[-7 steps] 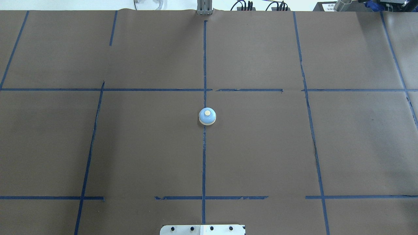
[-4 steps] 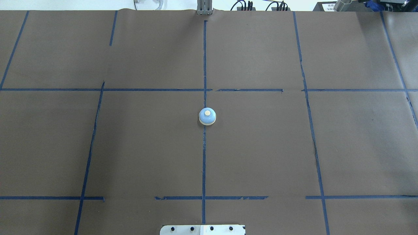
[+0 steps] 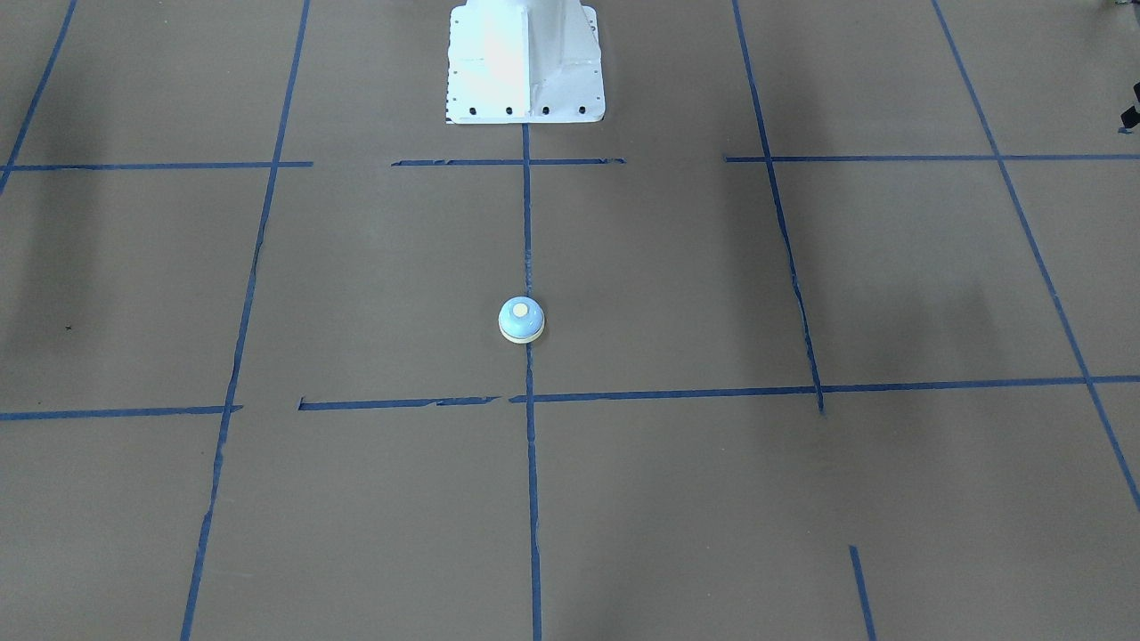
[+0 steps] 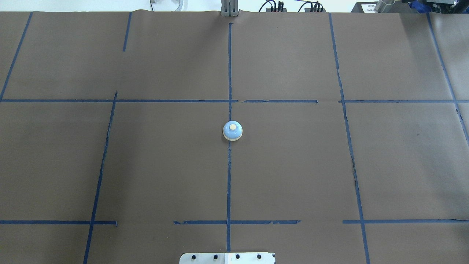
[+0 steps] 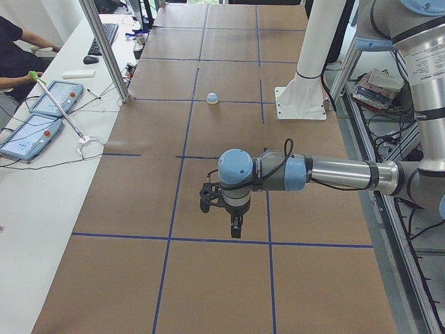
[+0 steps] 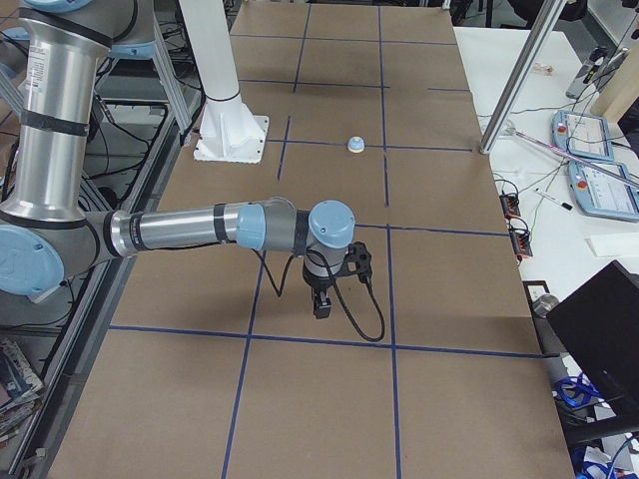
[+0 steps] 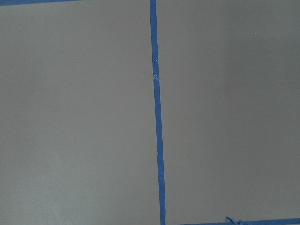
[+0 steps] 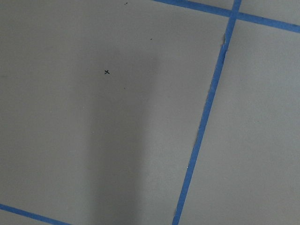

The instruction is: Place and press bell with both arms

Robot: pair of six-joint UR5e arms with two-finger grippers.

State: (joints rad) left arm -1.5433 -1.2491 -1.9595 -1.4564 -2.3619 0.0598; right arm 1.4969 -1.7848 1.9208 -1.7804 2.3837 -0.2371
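The light-blue bell (image 4: 232,131) with its cream button stands upright on the centre tape line of the brown table cover, alone; it also shows in the front view (image 3: 521,320) and in both side views (image 5: 213,98) (image 6: 354,145). The left gripper (image 5: 236,226) hangs pointing down over the table far from the bell, near the table's left end. The right gripper (image 6: 319,304) hangs the same way near the right end. Both show only in the side views, so I cannot tell if they are open or shut. Both wrist views show only brown paper and blue tape.
The white fixed pedestal (image 3: 525,62) stands at the robot's edge of the table. A metal post (image 5: 104,49) and a side table with tablets (image 5: 42,118) run along the far edge. A person (image 5: 14,49) sits there.
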